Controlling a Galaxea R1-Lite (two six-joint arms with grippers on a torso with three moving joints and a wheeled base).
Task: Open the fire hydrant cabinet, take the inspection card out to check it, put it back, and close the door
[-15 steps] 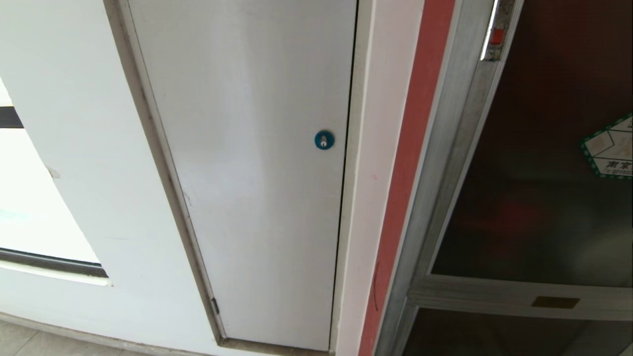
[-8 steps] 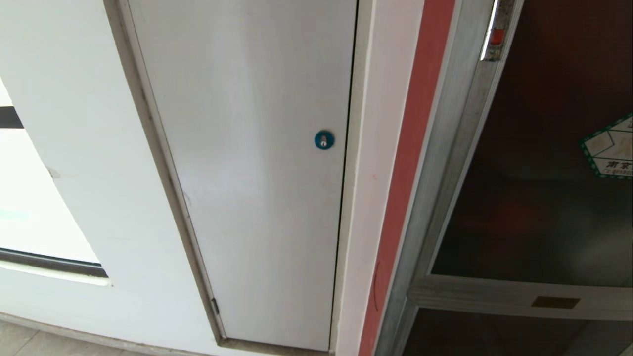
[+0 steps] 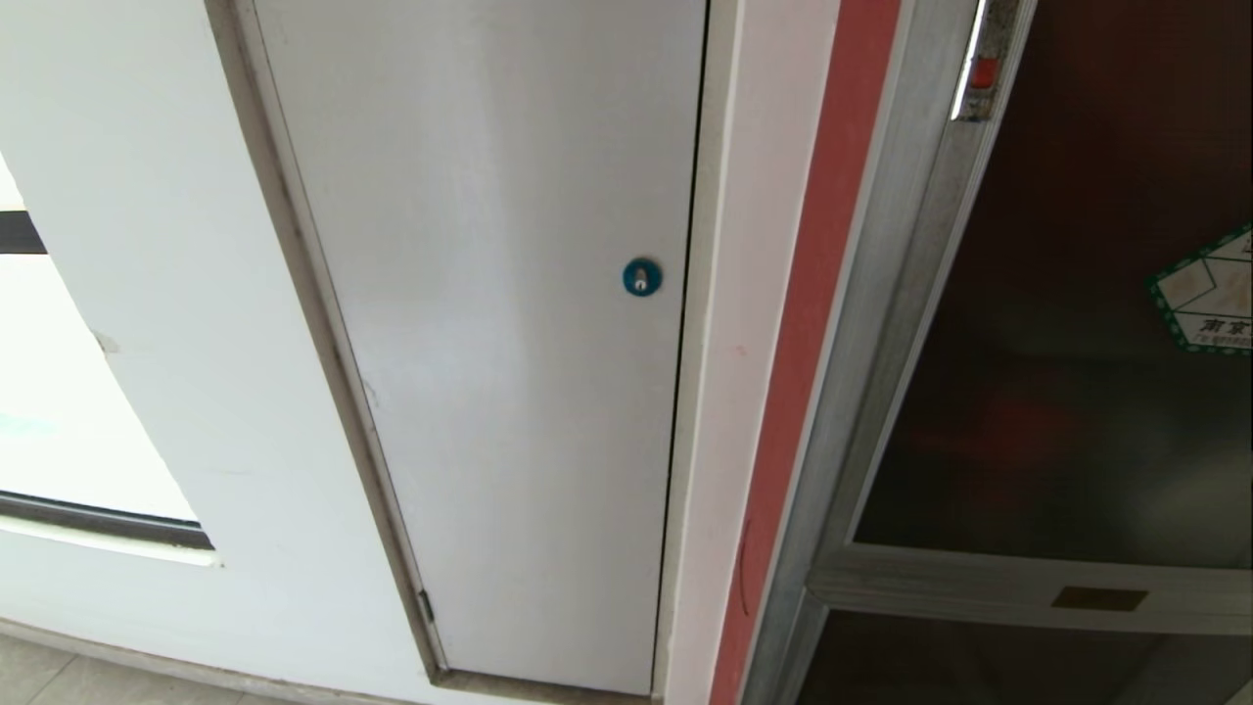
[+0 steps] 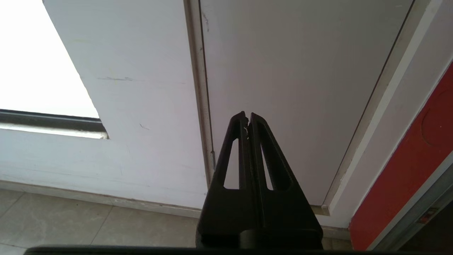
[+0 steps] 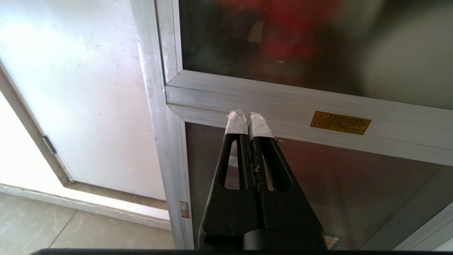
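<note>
The fire hydrant cabinet (image 3: 881, 323) with its brushed aluminium frame stands at the right of the head view. Its door (image 3: 1067, 411) of dark tinted glass is closed, with a green-bordered sticker (image 3: 1209, 294) and a brass plate (image 3: 1098, 598) on the crossbar. Red shapes show dimly behind the glass. The inspection card is hidden. My right gripper (image 5: 247, 114) is shut and empty, its white-taped fingertips pointing at the door's crossbar (image 5: 283, 102) without touching it. My left gripper (image 4: 247, 115) is shut and empty, facing the white panel (image 4: 293, 88). Neither arm shows in the head view.
A plain white door (image 3: 489, 323) with a blue round lock (image 3: 641, 277) fills the middle of the head view. A red strip (image 3: 812, 323) separates it from the cabinet. A bright window (image 3: 69, 411) lies far left. Beige floor tiles (image 4: 70, 223) run below the wall.
</note>
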